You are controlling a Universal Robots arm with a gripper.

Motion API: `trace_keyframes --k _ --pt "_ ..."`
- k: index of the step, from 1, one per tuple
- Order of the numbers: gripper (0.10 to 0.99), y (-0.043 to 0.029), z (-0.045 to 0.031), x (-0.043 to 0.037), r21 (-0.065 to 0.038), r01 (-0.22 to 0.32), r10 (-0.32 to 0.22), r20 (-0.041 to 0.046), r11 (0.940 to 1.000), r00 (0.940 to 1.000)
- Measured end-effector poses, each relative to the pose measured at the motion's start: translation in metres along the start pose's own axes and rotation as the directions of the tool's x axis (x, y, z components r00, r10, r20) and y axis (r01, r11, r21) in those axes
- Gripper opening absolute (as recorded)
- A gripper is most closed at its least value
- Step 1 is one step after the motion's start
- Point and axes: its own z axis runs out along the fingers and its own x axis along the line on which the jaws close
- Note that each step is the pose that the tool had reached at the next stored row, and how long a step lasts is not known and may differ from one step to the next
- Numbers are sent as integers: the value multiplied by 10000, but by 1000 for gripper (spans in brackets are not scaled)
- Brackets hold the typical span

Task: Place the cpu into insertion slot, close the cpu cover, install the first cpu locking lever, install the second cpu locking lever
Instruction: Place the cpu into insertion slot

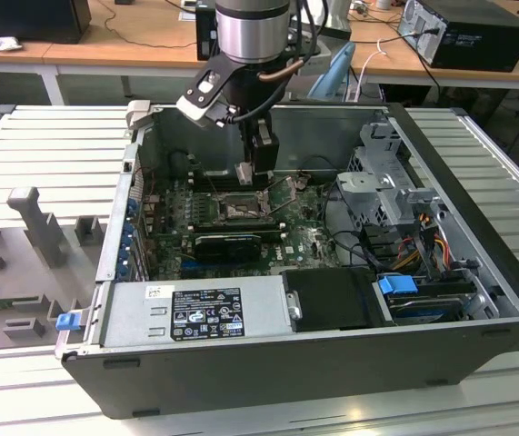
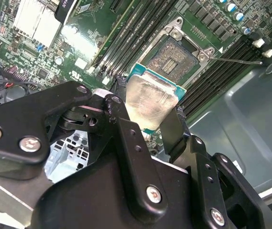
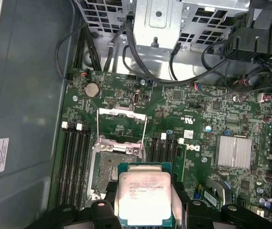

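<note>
In one computer case (image 1: 332, 368), one gripper (image 2: 148, 120) clamps one cpu (image 3: 144, 198) near one insertion slot (image 2: 173, 59).

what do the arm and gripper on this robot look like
The arm ends in a round silver-grey metal wrist with a dark band. Dark cables loop beside it, and a pale grey camera block is mounted on its side. The gripper is matte black, with chunky hinged link bars, silver screws and two narrow fingers.

Clamped in the gripper (image 3: 144, 202), the cpu (image 3: 144, 195) hangs above the insertion slot (image 3: 109, 170); in the exterior view, the raised cpu cover (image 1: 282, 195) stands at the slot's three o'clock.
</note>
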Motion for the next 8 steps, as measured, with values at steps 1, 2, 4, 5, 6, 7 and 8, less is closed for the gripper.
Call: trace_keyframes --k 1,2,4,5,6,7,8 --pt "529 0 4 0 -1 0 0 0 10000 10000" --pt "529 -1 8 0 0 0 0 0 10000 10000" --pt "529 -1 15 0 0 0 0 1 10000 10000" --pt "529 -2 23 0 0 0 0 0 10000 10000" --pt "529 -2 26 0 0 0 0 1 10000 10000" --pt "529 -3 31 -1 0 0 0 0 10000 10000" --pt "529 -3 39 -1 0 0 0 0 10000 10000"
